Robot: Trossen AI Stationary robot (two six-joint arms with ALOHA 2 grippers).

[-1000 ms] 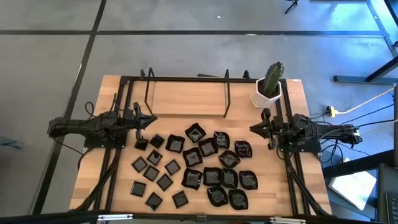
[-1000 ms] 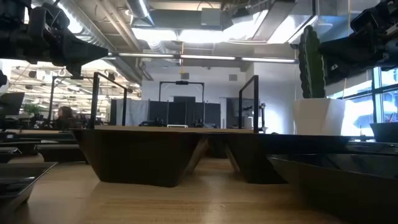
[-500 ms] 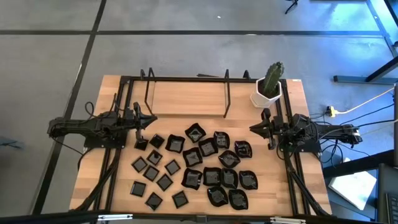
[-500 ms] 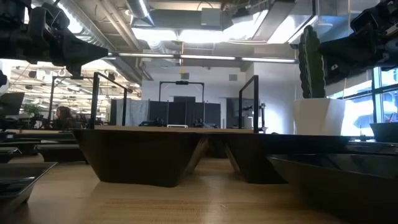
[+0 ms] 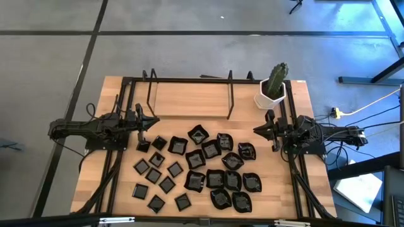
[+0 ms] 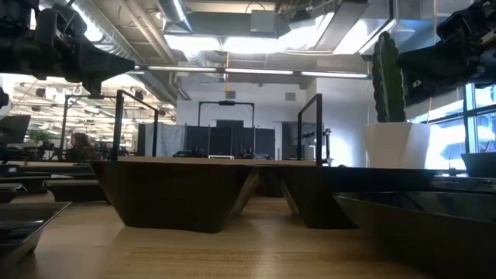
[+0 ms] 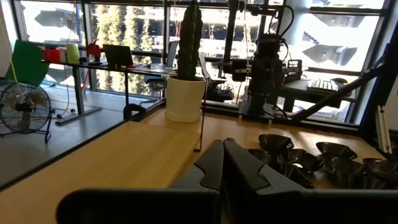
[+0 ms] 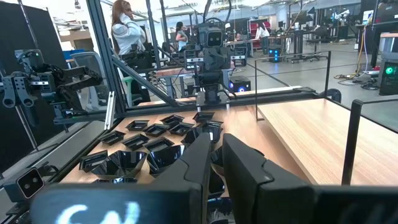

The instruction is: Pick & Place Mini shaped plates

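Many small glossy black plates (image 5: pixel 202 169) lie spread over the near half of the wooden table: little flat squares (image 5: pixel 156 176) toward the left, larger raised-rim and wavy-edged ones (image 5: pixel 230 180) toward the right. They also show in the right wrist view (image 8: pixel 146 146) and the left wrist view (image 7: pixel 323 158). My left gripper (image 5: pixel 153 122) hovers at the left side, above the table and beside the heap, fingers shut (image 7: pixel 222 152). My right gripper (image 5: pixel 257 130) hovers at the right side, fingers slightly open. Neither touches a plate.
A white pot with a green cactus (image 5: pixel 274 88) stands at the far right corner. A black wire frame (image 5: pixel 189 94) borders a raised wooden board at the far side. Bare wood (image 5: pixel 189 101) lies there. A person (image 8: pixel 124 31) shows in the room beyond.
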